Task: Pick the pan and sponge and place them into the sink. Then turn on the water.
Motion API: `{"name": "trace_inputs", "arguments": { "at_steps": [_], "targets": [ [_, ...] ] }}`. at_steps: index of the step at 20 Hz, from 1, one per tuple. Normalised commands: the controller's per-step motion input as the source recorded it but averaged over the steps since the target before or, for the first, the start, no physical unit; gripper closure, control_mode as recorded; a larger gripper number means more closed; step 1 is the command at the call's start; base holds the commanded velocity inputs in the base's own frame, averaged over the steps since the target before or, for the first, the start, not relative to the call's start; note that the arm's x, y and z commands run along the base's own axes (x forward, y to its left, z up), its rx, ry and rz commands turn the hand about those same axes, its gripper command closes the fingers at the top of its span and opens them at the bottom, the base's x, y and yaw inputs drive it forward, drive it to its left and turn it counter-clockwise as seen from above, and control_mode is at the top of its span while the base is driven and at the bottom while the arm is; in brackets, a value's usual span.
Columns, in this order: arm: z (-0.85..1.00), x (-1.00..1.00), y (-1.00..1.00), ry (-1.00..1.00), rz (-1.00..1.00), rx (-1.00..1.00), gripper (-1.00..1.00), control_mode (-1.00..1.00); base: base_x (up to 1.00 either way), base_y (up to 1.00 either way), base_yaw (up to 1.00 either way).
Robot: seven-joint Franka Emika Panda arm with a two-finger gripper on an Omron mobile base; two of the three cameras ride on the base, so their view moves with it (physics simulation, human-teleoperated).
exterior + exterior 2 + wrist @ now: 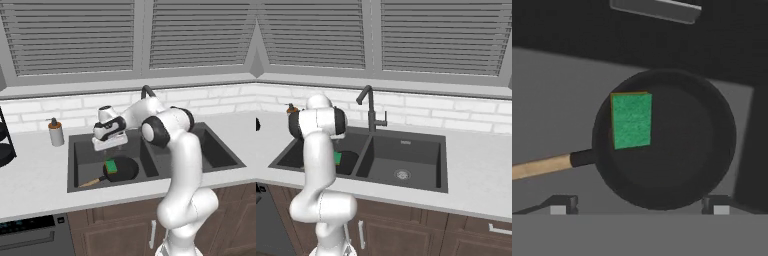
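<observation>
1. Here, in the hand view, the gripper shows its two dark fingertips far apart at the bottom edge, released and holding nothing.
2. Just beyond the tips lies the pan, round and black with a raised rim, its thin light-brown wooden handle pointing off to the left of that view.
3. The sponge is a small bright green rectangle with a thin yellow-orange edge along its top and left side; it rests inside the pan, close to the rim on the handle side, apart from both fingertips.
4. From the left base view, the gripper hangs above the left basin of the sink, which is dark grey and set into the pale bench.
5. Below the gripper, the pan sits on the floor of that left basin with the sponge on it, its handle reaching toward the front left corner.
6. In the right base view, a strip of green sponge peeks out from behind the white arm, in the left basin.
7. Farther back, the dark gooseneck faucet rises from the rear rim of the sink, between the basins.
8. A small soap dispenser stands on the bench left of the sink, near the white tiled wall.
</observation>
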Motion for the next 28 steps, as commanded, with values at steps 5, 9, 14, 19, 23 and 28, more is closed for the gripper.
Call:
{"name": "trace_inputs", "arguments": {
  "at_steps": [5,9,14,19,23,28],
  "targets": [
    [1.00,-0.73,-0.31,-0.04,0.00,0.00,-1.00,-1.00,0.00,0.00,0.00],
    [0.97,-0.88,-0.55,-0.03,-0.02,0.00,-1.00,-1.00,0.00,0.00,0.00],
    [0.55,-0.72,-0.75,0.00,-0.02,0.09,-1.00,-1.00,0.00,0.00,0.00],
    [0.22,-0.35,-0.83,0.00,0.00,0.14,-1.00,-1.00,0.00,0.00,0.00],
    [0.00,-0.06,-0.79,-0.01,0.01,0.11,-1.00,-1.00,0.00,0.00,0.00],
    [0.00,-0.07,-0.60,-0.02,0.01,0.08,-1.00,-1.00,0.00,0.00,0.00]
  ]
}}
